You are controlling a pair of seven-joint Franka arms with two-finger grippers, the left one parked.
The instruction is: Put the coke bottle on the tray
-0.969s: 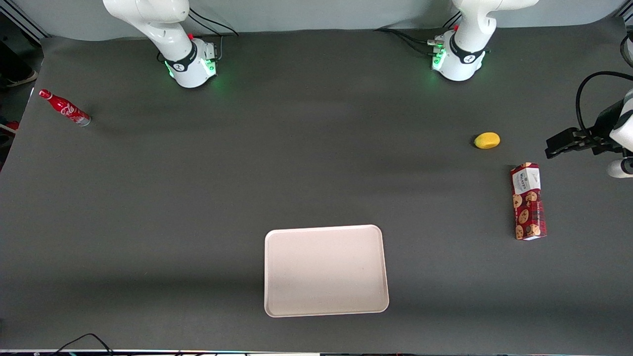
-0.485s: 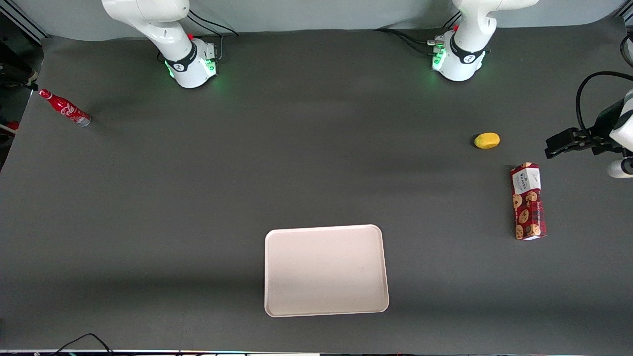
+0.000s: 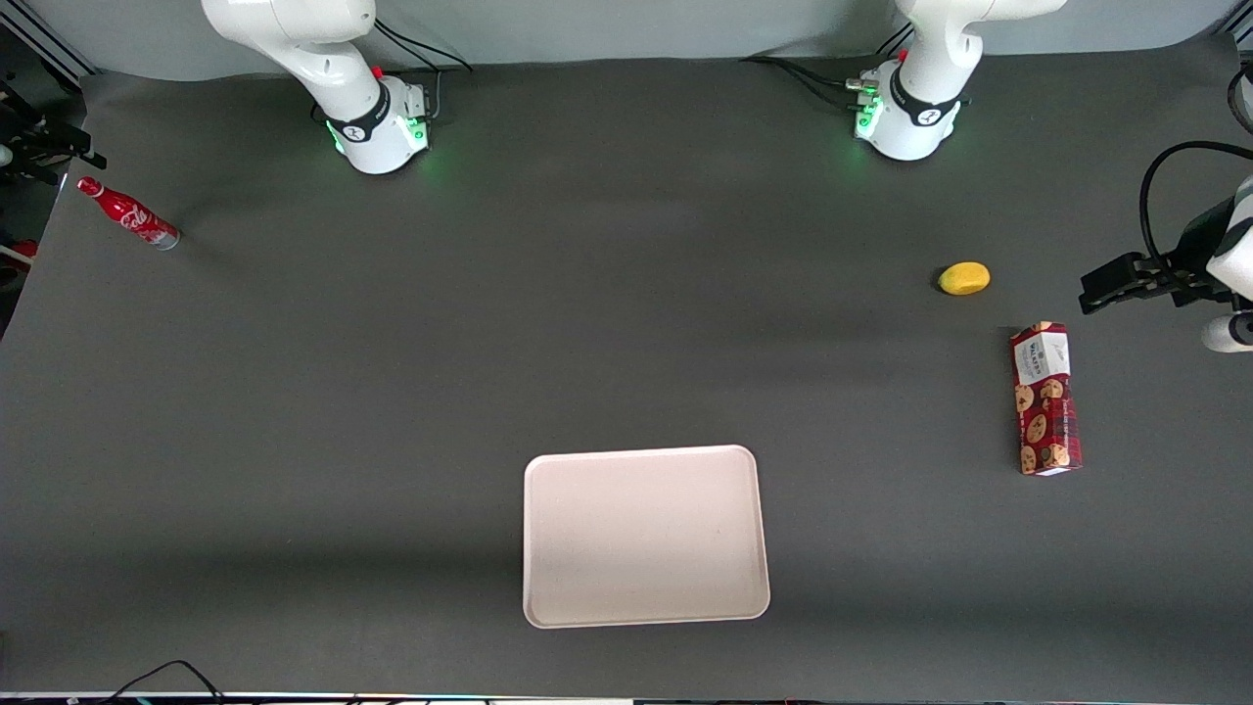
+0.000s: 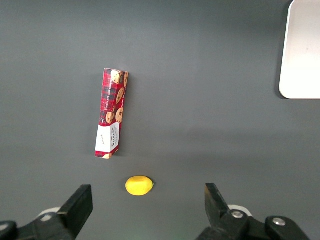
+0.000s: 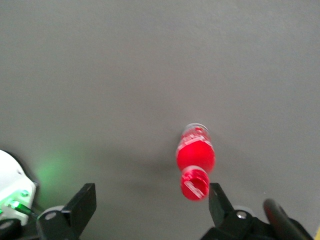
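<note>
The coke bottle is small, slim and red with white script. It stands on the dark table at the working arm's end, near the table's edge. My right gripper shows at that same edge, close to the bottle's cap and farther from the front camera. In the right wrist view the gripper is open and empty, and the bottle is seen from above, its red cap close to one finger. The pale cream-pink tray lies empty near the front camera, mid-table, and its corner shows in the left wrist view.
A red cookie box and a small yellow fruit lie toward the parked arm's end; both show in the left wrist view, box and fruit. The two arm bases stand farthest from the front camera.
My right gripper has come into the front view at the table's edge beside the bottle. The bottle, tray, box and fruit have not moved.
</note>
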